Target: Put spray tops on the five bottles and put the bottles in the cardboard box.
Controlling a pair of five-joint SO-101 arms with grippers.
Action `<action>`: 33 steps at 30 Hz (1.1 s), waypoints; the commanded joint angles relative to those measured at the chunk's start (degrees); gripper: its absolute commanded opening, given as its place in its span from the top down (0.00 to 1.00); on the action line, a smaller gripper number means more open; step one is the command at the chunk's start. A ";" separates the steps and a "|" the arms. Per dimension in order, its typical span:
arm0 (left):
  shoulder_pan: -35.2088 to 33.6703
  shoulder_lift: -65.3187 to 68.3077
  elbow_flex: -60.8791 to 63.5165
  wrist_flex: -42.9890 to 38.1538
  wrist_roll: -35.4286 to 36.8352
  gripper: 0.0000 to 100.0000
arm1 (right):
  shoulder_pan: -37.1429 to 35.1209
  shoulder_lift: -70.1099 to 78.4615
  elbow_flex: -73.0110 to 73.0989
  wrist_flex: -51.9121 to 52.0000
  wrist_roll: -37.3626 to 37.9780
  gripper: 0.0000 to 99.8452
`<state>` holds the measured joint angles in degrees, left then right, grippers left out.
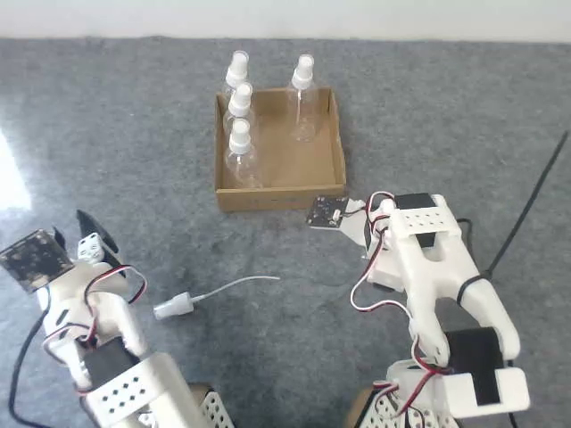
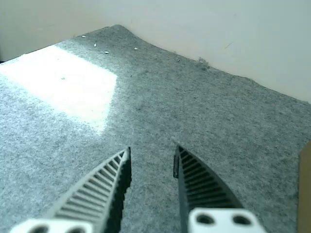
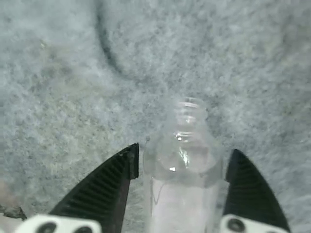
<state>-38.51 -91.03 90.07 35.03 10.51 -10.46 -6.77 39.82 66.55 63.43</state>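
Carpet point(image 1: 134, 134), grey and speckled, covers the table. A cardboard box point(image 1: 277, 201) sits open on it at the far middle, with four capped bottles point(image 1: 303, 111) standing upright inside, three in a row along one side wall and one alone near the other. The right arm point(image 1: 437, 267) stretches from the near edge toward the box's front corner. The left arm point(image 1: 107, 321) is at the other near corner, well apart from the box. The left gripper point(image 2: 153, 149) hangs above bare carpet with its fingers point(image 2: 104, 187) spread and nothing between them. The right gripper point(image 3: 185, 149) is closing around a fifth bottle point(image 3: 182, 170), clear and without a top, its open neck pointing away from the wrist; the fingers point(image 3: 116, 179) sit at both its sides. A loose spray top point(image 1: 174, 308) lies on the carpet between the two arms, its thin tube point(image 1: 241, 283) curving toward the box.
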 commanded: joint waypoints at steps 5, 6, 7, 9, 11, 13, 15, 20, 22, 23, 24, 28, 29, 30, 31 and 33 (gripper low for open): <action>0.26 -0.88 -1.54 -1.67 0.18 0.87 | 0.75 -0.13 -2.90 -1.01 0.35 0.78; 0.26 -0.88 -1.54 -1.67 0.18 0.87 | 0.75 -0.13 -2.90 -1.01 0.35 0.78; 0.26 -0.88 -1.54 -1.67 0.18 0.87 | 0.75 -0.13 -2.90 -1.01 0.35 0.78; 0.26 -0.88 -1.54 -1.67 0.18 0.87 | 0.75 -0.13 -2.81 -1.01 0.35 0.78; 0.26 -0.88 -1.54 -1.67 0.18 0.87 | 0.75 -0.13 -2.81 -1.01 0.44 0.78; 0.26 -0.88 -1.54 -1.67 0.18 0.87 | 0.66 -0.13 -2.81 -1.01 0.44 0.81; 0.26 -0.88 -1.54 -1.67 0.18 0.87 | 0.40 -0.22 -2.90 -1.01 0.44 0.87; 0.26 -0.88 -1.54 -1.67 0.18 0.87 | 0.31 -1.01 -3.43 -0.75 -0.79 0.94; 0.26 -0.88 -1.54 -1.67 0.18 0.87 | 0.22 -1.89 -4.04 -0.57 -4.22 0.94; 0.26 -0.88 -1.54 -1.67 0.18 0.87 | 0.13 -2.68 -4.31 -0.48 -5.98 0.94; 0.26 -0.88 -1.54 -1.67 0.18 0.87 | -0.13 -3.56 -4.31 -0.48 -7.56 0.94; 0.26 -0.88 -1.54 -1.67 0.18 0.87 | -3.82 -8.04 -4.04 -0.40 -14.51 0.94; 0.26 -0.88 -1.54 -1.67 0.18 0.87 | -5.05 -9.10 -4.04 -0.31 -17.05 0.94; 0.26 -0.88 -1.54 -1.67 0.18 0.87 | -6.37 -10.15 -4.13 0.13 -19.16 0.94; 0.26 -0.88 -1.54 -1.67 0.18 0.87 | -7.69 -11.12 -4.22 0.75 -20.92 0.94; 0.26 -0.88 -1.54 -1.67 0.18 0.87 | -10.24 -13.05 -4.22 1.19 -23.65 0.94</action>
<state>-38.51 -91.03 90.07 35.03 10.51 -17.23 -14.59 39.03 66.81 44.18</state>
